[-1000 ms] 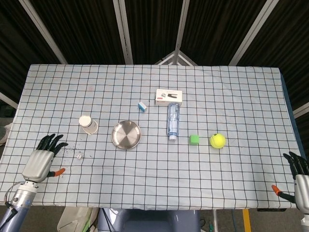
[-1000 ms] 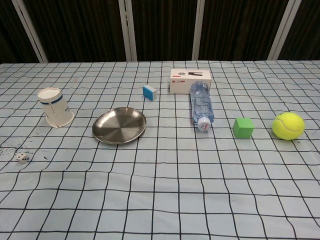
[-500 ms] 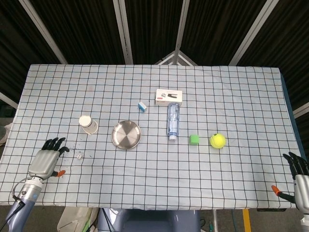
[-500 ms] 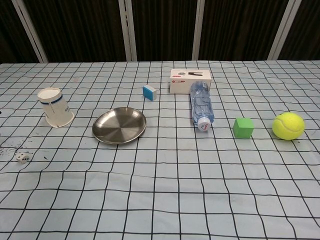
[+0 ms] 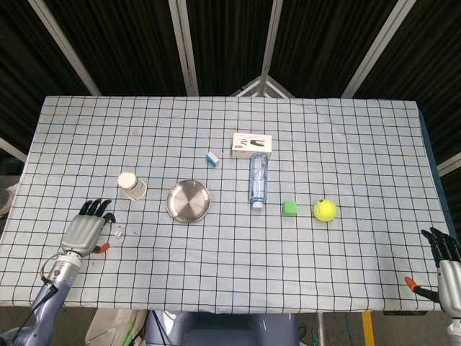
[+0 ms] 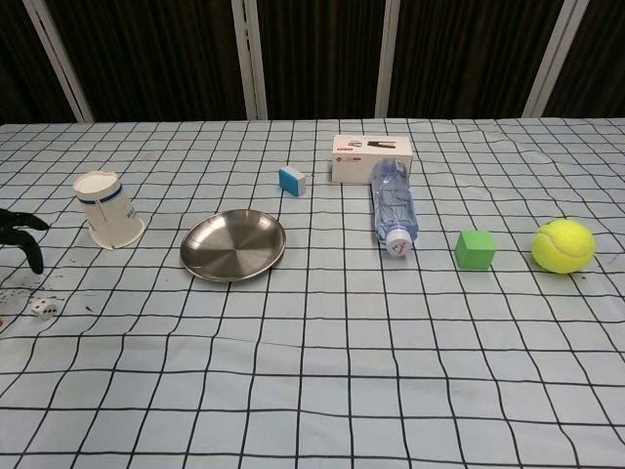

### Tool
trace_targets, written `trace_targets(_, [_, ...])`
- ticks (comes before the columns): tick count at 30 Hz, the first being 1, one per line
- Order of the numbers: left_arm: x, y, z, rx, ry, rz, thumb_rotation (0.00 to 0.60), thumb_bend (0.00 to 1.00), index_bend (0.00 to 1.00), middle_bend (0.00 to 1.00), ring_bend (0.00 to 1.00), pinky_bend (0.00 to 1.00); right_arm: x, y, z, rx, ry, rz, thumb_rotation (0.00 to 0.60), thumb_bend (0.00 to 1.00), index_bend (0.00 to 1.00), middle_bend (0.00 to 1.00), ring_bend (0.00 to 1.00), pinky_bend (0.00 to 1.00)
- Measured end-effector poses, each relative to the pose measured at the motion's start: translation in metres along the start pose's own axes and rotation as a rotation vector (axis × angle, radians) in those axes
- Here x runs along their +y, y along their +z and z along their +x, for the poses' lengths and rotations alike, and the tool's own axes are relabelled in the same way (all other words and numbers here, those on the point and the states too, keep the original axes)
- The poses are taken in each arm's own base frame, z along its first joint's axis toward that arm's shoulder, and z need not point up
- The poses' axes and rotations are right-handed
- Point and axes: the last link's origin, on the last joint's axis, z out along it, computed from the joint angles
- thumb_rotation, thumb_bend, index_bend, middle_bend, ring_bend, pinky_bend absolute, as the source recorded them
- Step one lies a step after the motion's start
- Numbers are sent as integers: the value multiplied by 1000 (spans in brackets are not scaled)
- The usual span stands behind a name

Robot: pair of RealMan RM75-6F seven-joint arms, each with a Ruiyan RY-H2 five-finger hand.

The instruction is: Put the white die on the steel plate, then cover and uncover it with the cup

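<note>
Checked cloth — die (image 5: 117, 231) beside left hand (image 5: 86, 231)

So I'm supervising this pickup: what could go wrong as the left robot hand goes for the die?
The white die is tiny beside the left robot hand, so it may get knocked away rather than pinched. On the way to the steel plate, the hand could tip the cup.
</note>
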Motion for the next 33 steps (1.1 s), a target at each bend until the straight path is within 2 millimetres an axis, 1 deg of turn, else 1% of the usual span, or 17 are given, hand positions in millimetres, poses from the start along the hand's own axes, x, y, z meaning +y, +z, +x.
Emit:
trace_targets(9, [13,11,-4,-15,23,-34,600,321,369,67,0,41,0,0,-2,-6,-5,-4,600,42,159,125,115,16])
trace_targets(14, [18,14,-7,-23,33,-46,600,325,410,77,0,41,1,1,-2,-8,-6,-8,600,41,160,125,115,16])
trace_targets(19, [18,15,-9,-26,41,-42,600,360,449,88,0,41,1,1,-2,-7,-6,-10,600,41,160,125,115,15])
trace_targets(25, [17,14,-11,-29,44,-39,600,374,478,97,0,41,1,1,-2,-7,-4,-10,600,41,159,125,115,15])
trace_targets(33, [17,14,-12,-28,45,-36,600,374,478,96,0,41,1,1,-2,-6,-3,-13,600,42,159,125,115,15])
